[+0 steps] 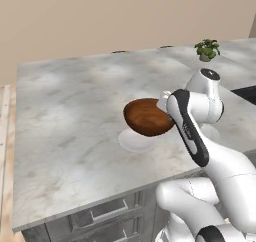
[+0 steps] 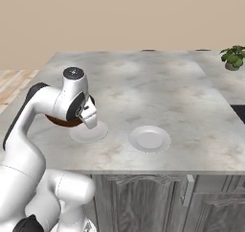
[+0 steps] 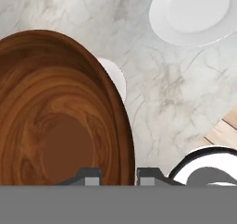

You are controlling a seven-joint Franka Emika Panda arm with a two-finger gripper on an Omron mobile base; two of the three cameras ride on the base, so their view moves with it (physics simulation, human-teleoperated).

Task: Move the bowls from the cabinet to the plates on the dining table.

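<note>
Right now I have the wooden bowl (image 1: 146,117) pinched by its rim in the gripper (image 3: 119,176), 1 finger inside the wall and 1 outside, as the hand view shows. I see nothing inside the bowl; its hollow shows glossy reddish-brown grain swirling around a darker flat bottom. It hangs tilted above the near plate (image 1: 136,141), and I cannot tell whether its underside touches that plate. From the right base view the bowl (image 2: 61,121) is mostly hidden behind the wrist, with the near plate (image 2: 89,132) peeking out beside it. In the hand view a pale sliver of that plate (image 3: 115,77) shows past the bowl's edge.

A 2nd plate (image 2: 150,138) lies well apart on the dining table (image 1: 70,111), flat, round, whitish-grey, with a shallow raised rim and nothing on it. I see it too in the hand view (image 3: 194,15).

The tabletop is smooth, light marble with grey veining, over a dark wood-grain base with panelled drawer fronts. A small potted plant (image 1: 207,49) stands at the far end.
</note>
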